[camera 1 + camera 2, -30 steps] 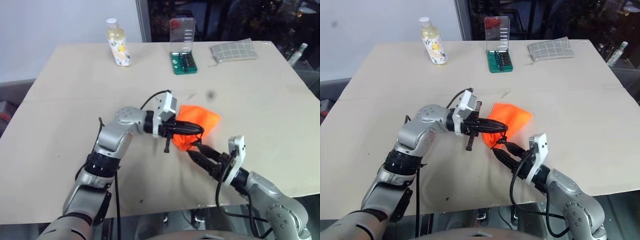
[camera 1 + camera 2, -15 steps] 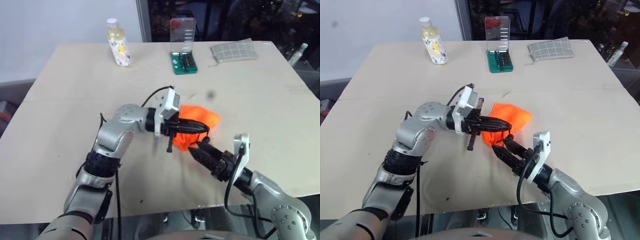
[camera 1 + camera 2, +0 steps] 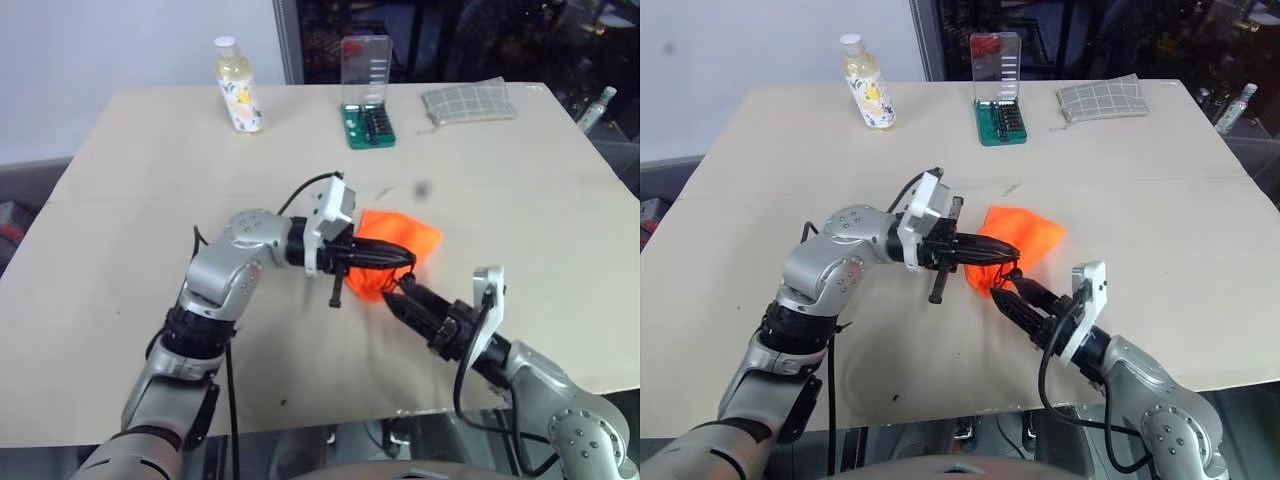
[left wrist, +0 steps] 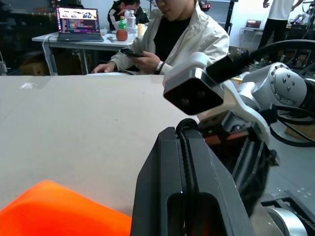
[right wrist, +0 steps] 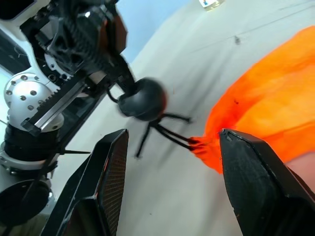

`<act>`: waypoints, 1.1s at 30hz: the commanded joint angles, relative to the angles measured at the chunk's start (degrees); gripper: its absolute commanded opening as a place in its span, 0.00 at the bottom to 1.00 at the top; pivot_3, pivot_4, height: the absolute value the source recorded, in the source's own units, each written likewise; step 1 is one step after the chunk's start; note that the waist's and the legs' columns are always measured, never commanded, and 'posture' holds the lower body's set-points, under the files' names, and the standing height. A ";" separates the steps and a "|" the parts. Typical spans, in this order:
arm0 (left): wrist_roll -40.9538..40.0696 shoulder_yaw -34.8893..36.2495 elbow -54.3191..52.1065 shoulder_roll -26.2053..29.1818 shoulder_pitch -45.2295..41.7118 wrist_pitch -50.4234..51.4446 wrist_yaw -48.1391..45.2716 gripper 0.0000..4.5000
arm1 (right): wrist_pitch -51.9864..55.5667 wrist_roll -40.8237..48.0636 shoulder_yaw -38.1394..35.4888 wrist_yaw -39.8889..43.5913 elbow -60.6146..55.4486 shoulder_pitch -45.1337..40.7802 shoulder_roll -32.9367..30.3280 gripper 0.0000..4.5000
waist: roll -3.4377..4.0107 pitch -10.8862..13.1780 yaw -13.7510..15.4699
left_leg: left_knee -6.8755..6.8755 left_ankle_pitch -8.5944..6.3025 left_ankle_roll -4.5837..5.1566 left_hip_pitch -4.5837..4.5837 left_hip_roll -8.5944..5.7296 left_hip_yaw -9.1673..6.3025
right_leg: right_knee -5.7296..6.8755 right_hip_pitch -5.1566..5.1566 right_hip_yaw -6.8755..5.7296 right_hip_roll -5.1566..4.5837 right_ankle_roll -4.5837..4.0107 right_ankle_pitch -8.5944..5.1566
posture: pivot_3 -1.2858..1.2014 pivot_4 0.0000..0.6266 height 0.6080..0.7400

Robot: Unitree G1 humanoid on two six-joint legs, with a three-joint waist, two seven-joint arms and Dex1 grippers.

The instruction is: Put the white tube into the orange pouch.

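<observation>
Left eye view, one orange pouch (image 3: pixel 398 243) (mid-table), left tool (image 3: pixel 392 260) clenched on it, right tool (image 3: pixel 396 296) released, one bottle (image 3: pixel 238 86).

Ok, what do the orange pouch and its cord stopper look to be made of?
The orange pouch looks like thin matte woven fabric: it creases, sags and gathers at the neck. Its round black cord stopper seems hard, smooth plastic with a slight sheen, and thin black cord runs through it, probably braided synthetic.

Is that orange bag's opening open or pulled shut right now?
Pulled shut: the orange pouch bunches to a puckered neck where its black cords run out to a round toggle.
</observation>
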 commanded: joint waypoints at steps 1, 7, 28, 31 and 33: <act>-1.39 1.03 -2.85 0.42 -0.19 0.13 0.16 0.00 | -1.43 1.87 -0.73 -0.12 -2.51 0.00 -0.32 0.65 | 0.00 0.00 0.00 | 0.00 0.00 0.00 0.00 0.00 0.00 | 0.00 0.00 0.00 0.00 0.00 0.00 | 0.52 0.24 1.00; -3.74 2.42 -7.12 2.33 1.24 2.09 0.80 0.00 | -1.58 2.31 -0.43 -0.47 -2.46 -0.32 -0.71 0.65 | 0.00 0.00 -0.03 | 0.00 0.00 0.00 0.00 0.01 0.00 | 0.00 0.00 0.02 -0.01 0.00 0.00 | 0.52 0.24 1.00; -11.14 7.15 -14.17 8.65 4.74 6.27 3.40 0.00 | -1.98 2.27 0.64 0.71 -3.73 -0.12 -2.47 0.03 | 0.00 0.00 0.00 | 0.00 0.00 -0.01 0.06 0.01 0.01 | 0.00 0.04 0.13 0.00 -0.01 -0.01 | 0.52 0.24 1.00; -11.27 7.20 -14.37 9.00 4.71 6.68 4.32 0.00 | -2.35 2.13 1.16 2.53 -4.28 0.72 -3.96 0.03 | 0.00 0.00 0.01 | 0.00 0.00 -0.01 0.06 0.00 0.02 | 0.00 0.04 0.15 -0.01 -0.01 -0.01 | 0.52 0.24 1.00; -11.12 7.08 -14.48 9.25 4.64 6.67 4.76 0.00 | -2.87 1.87 1.48 3.16 -4.89 1.15 -4.32 0.14 | 0.00 0.00 0.01 | 0.00 0.00 -0.01 0.07 0.00 0.02 | 0.00 0.05 0.15 0.00 -0.01 -0.01 | 0.52 0.24 1.00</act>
